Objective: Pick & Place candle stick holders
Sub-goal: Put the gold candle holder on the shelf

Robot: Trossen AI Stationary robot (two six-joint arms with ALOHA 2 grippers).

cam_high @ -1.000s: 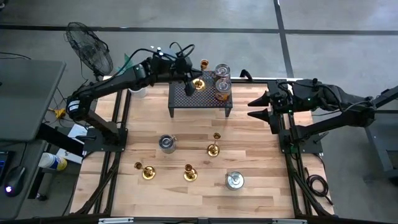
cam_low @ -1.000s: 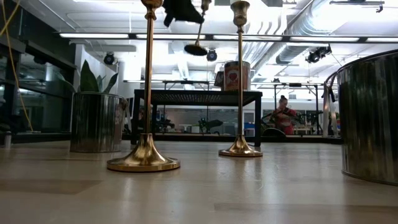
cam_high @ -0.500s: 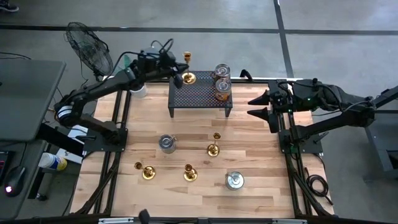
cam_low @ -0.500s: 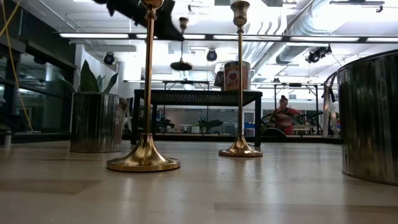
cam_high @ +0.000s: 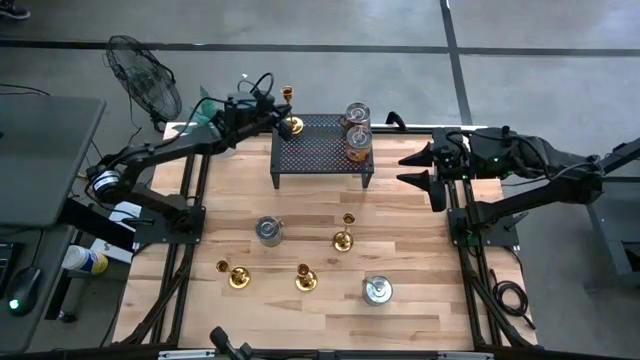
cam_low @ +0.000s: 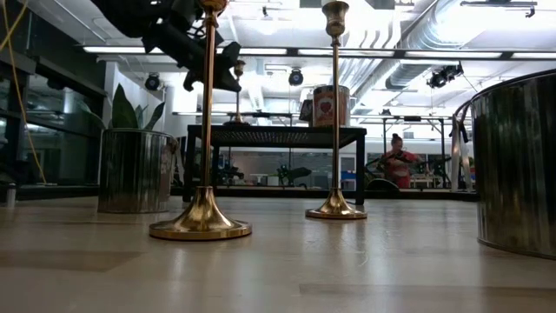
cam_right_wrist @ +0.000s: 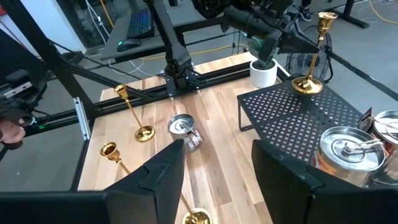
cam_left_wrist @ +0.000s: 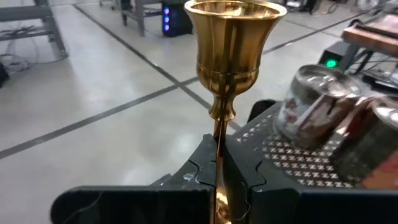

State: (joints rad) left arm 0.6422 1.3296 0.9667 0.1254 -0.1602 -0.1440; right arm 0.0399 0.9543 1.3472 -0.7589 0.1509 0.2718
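High view: four candle stick holders [cam_high: 343, 238].

The pale wooden bench [cam_high: 400, 250] carried a black perforated rack [cam_high: 320, 155] at its far edge. Three brass candle stick holders stood on the boards: one near the middle [cam_high: 343, 238], two nearer the front [cam_high: 306, 279] [cam_high: 236, 276]. Two silver tins [cam_high: 268, 230] [cam_high: 377, 290] sat among them.
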